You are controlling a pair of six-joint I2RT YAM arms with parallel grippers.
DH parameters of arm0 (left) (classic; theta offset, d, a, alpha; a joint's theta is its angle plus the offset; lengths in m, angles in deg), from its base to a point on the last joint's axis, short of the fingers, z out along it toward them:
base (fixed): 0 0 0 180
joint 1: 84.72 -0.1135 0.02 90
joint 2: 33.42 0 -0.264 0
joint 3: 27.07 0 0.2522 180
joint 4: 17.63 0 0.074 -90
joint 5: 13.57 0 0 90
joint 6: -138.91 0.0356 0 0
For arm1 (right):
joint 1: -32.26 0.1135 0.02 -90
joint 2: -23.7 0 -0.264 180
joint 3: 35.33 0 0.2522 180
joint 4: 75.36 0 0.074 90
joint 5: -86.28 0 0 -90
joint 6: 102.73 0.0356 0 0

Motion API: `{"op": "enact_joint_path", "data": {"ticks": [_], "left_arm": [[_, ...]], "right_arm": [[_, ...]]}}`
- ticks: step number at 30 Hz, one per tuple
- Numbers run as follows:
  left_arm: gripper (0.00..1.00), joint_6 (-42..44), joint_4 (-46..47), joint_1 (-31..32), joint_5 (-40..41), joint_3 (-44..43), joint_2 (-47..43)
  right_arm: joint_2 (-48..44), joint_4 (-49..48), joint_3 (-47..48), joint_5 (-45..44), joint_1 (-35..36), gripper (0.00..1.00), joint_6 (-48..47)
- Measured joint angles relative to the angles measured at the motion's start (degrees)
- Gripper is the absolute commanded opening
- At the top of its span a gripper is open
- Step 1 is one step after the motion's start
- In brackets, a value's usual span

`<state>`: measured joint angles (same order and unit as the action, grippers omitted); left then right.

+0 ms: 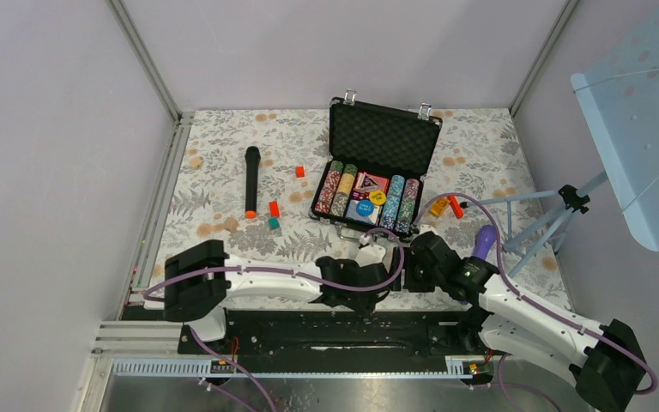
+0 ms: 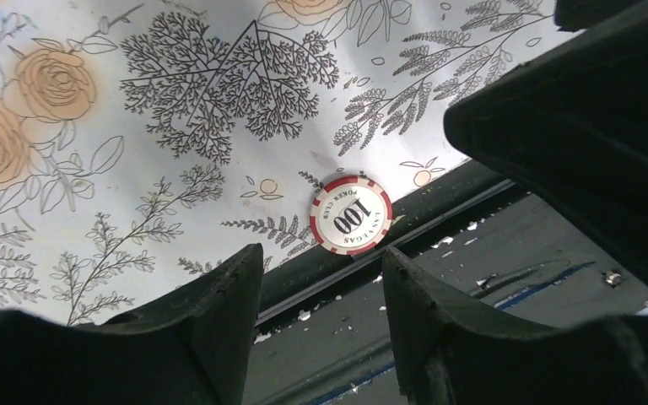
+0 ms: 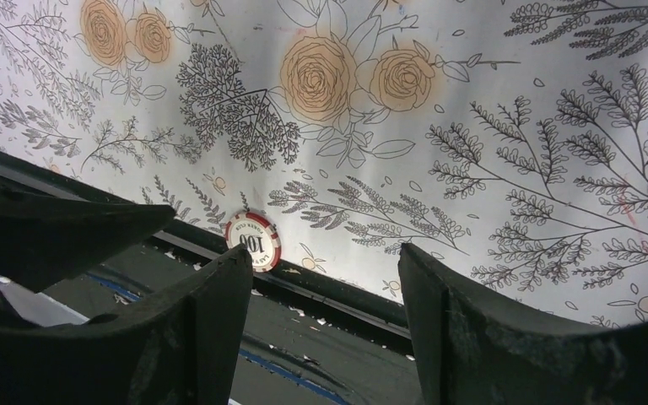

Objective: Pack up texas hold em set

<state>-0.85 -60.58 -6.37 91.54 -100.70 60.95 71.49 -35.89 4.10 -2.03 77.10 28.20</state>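
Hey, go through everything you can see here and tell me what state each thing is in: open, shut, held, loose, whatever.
Briefcase: open, lid upright, chip rows packed inside.
Loose red 100 chip: lying flat, face up, at the near edge of the cloth, not held.
Left claw: open, empty, loose chip just ahead.
Right claw: open, empty.
Microphone: lying flat on the cloth.
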Motion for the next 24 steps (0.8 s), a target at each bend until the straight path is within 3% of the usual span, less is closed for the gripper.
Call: {"op": "enact_joint_path", "data": {"ticks": [6,20,24], "left_arm": [[0.64,-0.1,-0.5,1.3,-0.3,-2.0,4.2],[0.66,-1.1,-2.4,2.4,0.6,-5.3,8.2],[0.66,-1.1,-1.5,2.7,0.7,-5.3,8.2]], "right_arm": [[-1.0,-0.3,-0.7,0.1,0.0,0.71,0.9],[-2.5,3.2,-0.8,-4.1,-0.5,0.72,1.1],[-6.6,5.1,-0.8,-6.5,-7.8,0.72,1.3]]}}
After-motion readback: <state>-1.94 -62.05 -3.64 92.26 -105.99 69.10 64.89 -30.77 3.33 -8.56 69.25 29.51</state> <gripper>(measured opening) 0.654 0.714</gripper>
